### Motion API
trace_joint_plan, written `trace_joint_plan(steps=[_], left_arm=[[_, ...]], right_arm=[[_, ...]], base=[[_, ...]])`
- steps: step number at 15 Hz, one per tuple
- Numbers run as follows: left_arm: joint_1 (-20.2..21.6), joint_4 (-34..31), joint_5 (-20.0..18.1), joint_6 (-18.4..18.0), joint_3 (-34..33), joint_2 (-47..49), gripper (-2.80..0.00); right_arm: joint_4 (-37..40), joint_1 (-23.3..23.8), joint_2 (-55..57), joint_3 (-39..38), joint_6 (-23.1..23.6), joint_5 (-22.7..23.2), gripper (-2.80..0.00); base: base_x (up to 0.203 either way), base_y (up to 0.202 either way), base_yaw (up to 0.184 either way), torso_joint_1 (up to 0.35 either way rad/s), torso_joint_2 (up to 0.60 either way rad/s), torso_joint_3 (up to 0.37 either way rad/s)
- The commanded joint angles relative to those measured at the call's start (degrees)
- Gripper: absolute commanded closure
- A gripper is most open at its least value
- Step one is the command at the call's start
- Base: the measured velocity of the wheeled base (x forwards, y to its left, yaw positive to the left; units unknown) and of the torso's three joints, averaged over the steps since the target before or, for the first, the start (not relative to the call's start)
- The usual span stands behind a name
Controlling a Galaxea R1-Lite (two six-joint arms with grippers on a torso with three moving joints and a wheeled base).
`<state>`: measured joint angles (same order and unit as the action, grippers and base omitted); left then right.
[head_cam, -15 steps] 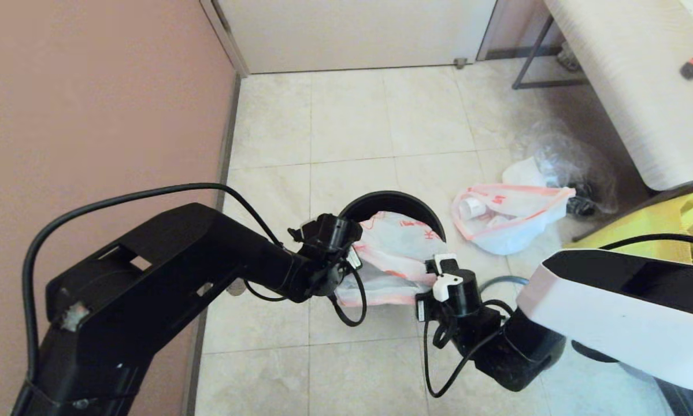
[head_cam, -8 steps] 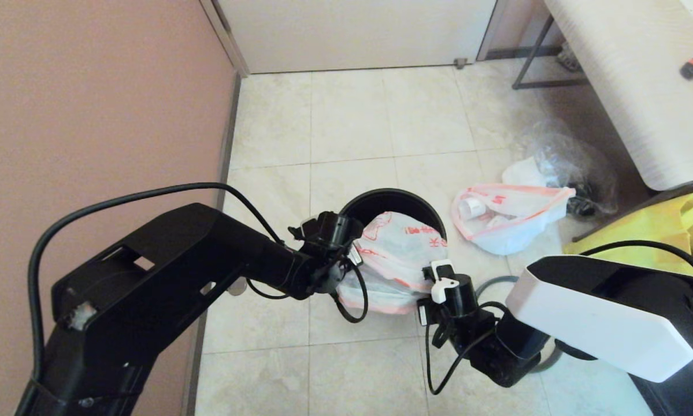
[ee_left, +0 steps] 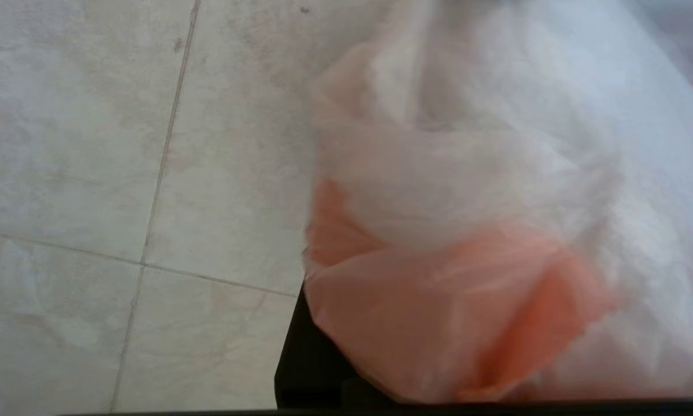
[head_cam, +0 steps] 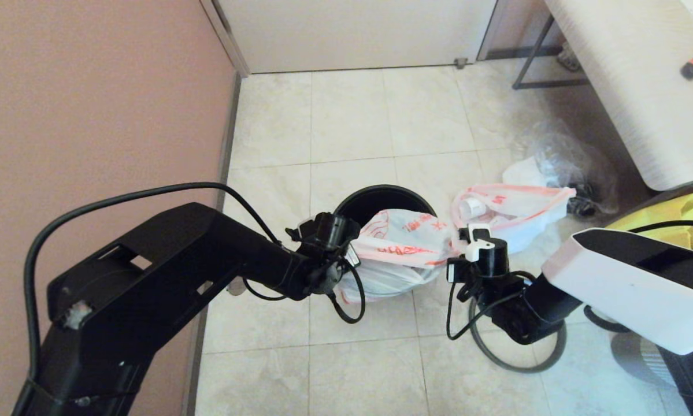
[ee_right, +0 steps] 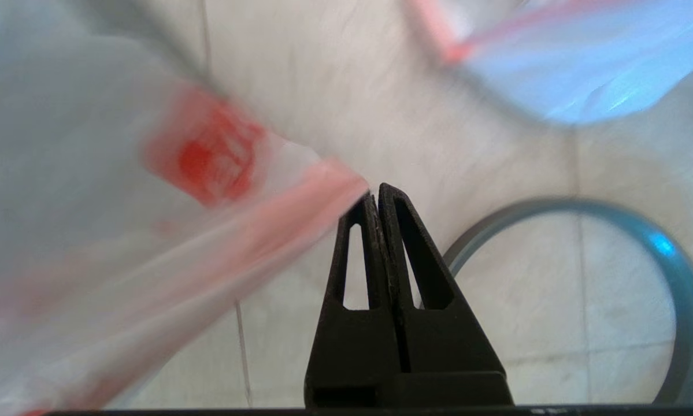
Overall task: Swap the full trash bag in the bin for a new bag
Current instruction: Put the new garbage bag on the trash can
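The new bag [head_cam: 407, 248], white with orange-red print, is stretched over the near half of the black bin [head_cam: 375, 196]. My left gripper [head_cam: 353, 254] holds its left edge; in the left wrist view the new bag [ee_left: 467, 231] covers the jaws. My right gripper [head_cam: 460, 248] pulls the right edge. In the right wrist view this gripper [ee_right: 375, 193] is shut, with the bag's pink edge [ee_right: 300, 219] pinched at the tips. The full trash bag [head_cam: 514, 216] lies on the floor to the right of the bin. The grey hoop rim [head_cam: 517, 361] lies on the floor under my right arm.
A clear plastic bag [head_cam: 571, 159] lies beyond the full bag. A yellow tote [head_cam: 675, 216] stands at the right beside a table [head_cam: 629, 86]. The pink wall [head_cam: 92, 104] runs along the left. Bare floor tiles lie beyond the bin.
My right gripper has moved right and farther away with the bag's edge, pulling the new bag taut across the bin. The hoop rim now shows on the floor. My left gripper has barely moved.
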<state>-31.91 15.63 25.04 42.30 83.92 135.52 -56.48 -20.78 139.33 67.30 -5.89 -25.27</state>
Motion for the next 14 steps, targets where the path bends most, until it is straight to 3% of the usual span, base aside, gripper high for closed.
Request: trace_joint_plan(steps=[1, 7, 11, 14], left_arm=[[-0.3, 0.1, 0.0, 0.2, -0.9, -0.4, 0.00], [-1.0, 0.3, -0.1, 0.1, -1.0, -0.7, 0.00], [-1.0, 0.4, 0.1, 0.1, -0.7, -0.7, 0.00], [-1.0, 0.4, 0.1, 0.1, -0.4, -0.7, 0.00]], right_arm=[[-0.3, 0.2, -3.7, 0.1, -0.3, -0.1, 0.00], [0.0, 0.0, -7.8, -1.9, -2.4, 0.0, 0.00], [0.2, -3.9, -15.4, -17.0, -8.5, 1.5, 0.00], [0.4, -8.9, -17.0, -21.0, -10.9, 3.0, 0.00]], base=[[0.000, 0.000, 0.000, 0.000, 0.00, 0.000], [0.000, 0.000, 0.000, 0.000, 0.00, 0.000], [0.000, 0.000, 0.000, 0.000, 0.00, 0.000], [0.000, 0.000, 0.000, 0.000, 0.00, 0.000]])
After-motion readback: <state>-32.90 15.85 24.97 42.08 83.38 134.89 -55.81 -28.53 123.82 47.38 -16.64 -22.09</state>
